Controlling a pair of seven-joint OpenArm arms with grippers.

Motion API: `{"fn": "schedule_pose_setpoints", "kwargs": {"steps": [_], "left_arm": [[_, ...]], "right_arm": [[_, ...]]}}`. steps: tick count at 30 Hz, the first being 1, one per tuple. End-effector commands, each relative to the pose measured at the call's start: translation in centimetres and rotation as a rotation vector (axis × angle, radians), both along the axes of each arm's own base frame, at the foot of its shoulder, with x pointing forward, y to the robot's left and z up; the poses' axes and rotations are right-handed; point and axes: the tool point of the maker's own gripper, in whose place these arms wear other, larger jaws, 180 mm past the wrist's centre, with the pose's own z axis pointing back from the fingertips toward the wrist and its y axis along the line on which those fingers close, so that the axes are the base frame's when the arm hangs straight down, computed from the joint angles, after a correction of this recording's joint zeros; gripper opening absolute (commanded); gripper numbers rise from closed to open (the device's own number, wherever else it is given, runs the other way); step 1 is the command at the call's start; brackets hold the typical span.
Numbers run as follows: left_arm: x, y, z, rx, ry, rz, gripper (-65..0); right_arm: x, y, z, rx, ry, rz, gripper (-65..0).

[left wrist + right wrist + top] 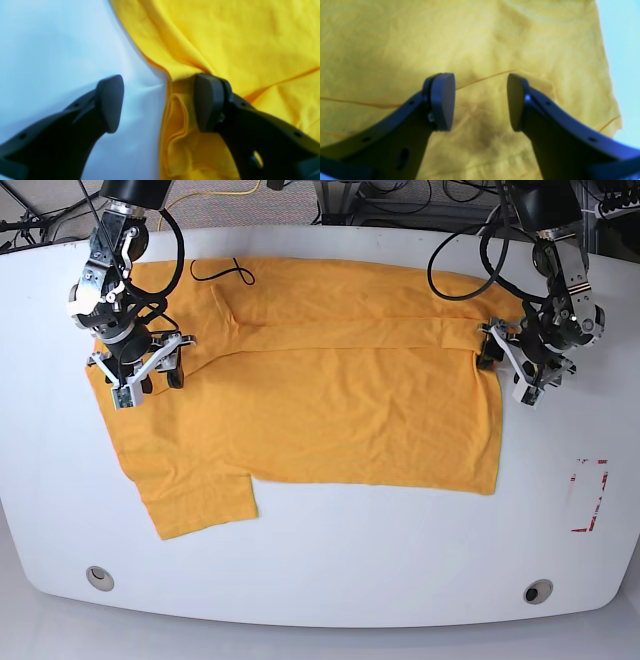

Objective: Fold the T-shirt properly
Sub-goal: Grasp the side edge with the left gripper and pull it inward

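The orange-yellow T-shirt (330,400) lies spread and wrinkled across the white table (320,560), one sleeve (200,500) pointing toward the front left. A thin black squiggle (222,270) shows near its far left edge. My left gripper (505,370) is open at the shirt's right edge. In the left wrist view one finger (110,102) rests over bare table and the other (208,102) on cloth, with the folded hem (175,117) between them. My right gripper (150,385) is open over the shirt's left part, its fingers (443,100) apart above a seam (482,78).
A red-outlined mark (590,495) sits on the table at the right. Two round holes (98,577) (538,590) lie near the front edge. Cables run behind the table's far edge. Bare table (50,37) lies beside the shirt's right edge.
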Motion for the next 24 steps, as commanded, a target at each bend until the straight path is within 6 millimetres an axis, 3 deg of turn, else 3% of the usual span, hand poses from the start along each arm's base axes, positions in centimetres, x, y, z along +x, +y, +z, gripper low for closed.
{"fn": "schedule_pose_setpoints", "kwargs": {"steps": [1,9,13,19,21,24], "left_arm": [[-0.31,0.68,0.27,0.033,0.012,-0.002,-24.7],[0.27,0.92,0.17,0.026,0.019,0.011,-26.8],[0.23,1.01,-0.03,0.025,0.026,0.013,-30.9],[0.17,1.08,-0.16,0.027,0.03,0.016,-45.2],[-0.07,0.74,-0.44,0.024,0.041,0.004,-57.2],[-0.01,0.74,-0.44,0.022,0.039,0.004,-60.4]], "right_arm": [[0.79,-0.2,1.33,-0.005,-0.047,0.005,-33.5],[0.7,-0.2,1.22,-0.006,-0.044,0.007,-33.3],[0.69,-0.22,1.22,-0.006,-0.044,0.006,-33.4],[0.65,-0.14,1.21,-0.004,-0.044,0.008,-33.4],[0.61,-0.31,1.11,-0.006,-0.04,0.002,-33.2],[0.64,-0.33,1.15,-0.006,-0.042,0.002,-33.3]]}}
